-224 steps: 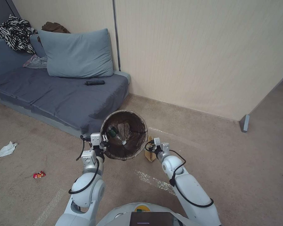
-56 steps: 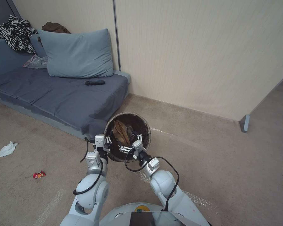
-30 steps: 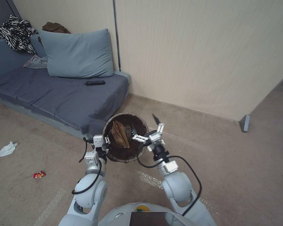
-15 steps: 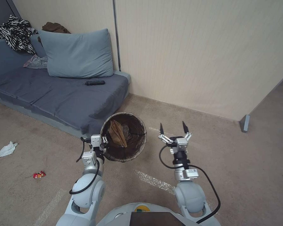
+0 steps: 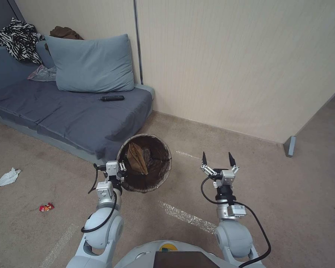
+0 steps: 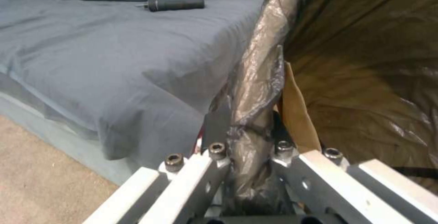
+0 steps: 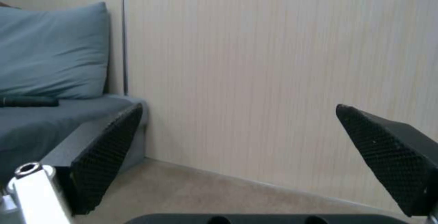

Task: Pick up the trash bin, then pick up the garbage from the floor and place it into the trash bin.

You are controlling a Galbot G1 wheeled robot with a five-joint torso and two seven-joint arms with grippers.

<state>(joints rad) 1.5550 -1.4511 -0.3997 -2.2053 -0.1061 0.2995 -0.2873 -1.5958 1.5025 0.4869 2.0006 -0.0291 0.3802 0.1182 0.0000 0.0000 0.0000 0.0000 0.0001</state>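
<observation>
Far out to the left of both grippers, two pieces of the garbage lie on the carpet: a white tissue (image 5: 8, 176) and, nearer the robot, a red snack wrapper (image 5: 46, 207), both well apart from any fingertip. The left gripper (image 5: 120, 168) is clenched on the rim of the trash bin (image 5: 145, 162), one finger outside the wall and one inside, with the dark liner bag bunched between them, as the left wrist view shows. The bin hangs off that single pinch point, tilted with its mouth toward the robot, beside the corner of the grey sofa (image 5: 63, 111). Just inside the jaws, a crumpled brown paper bag (image 5: 136, 159) leans against the liner wall. Well to the right of the bin, the right gripper (image 5: 216, 162) hovers above bare carpet with its jaws spread wide and nothing between them. The main risk seems to be the one-sided rim grip: the slick liner could slide between the pads, letting the bin sag or rotate and spill the paper bag. Driving toward the remaining litter could also swing the bin into the sofa edge and loosen that hold.
</observation>
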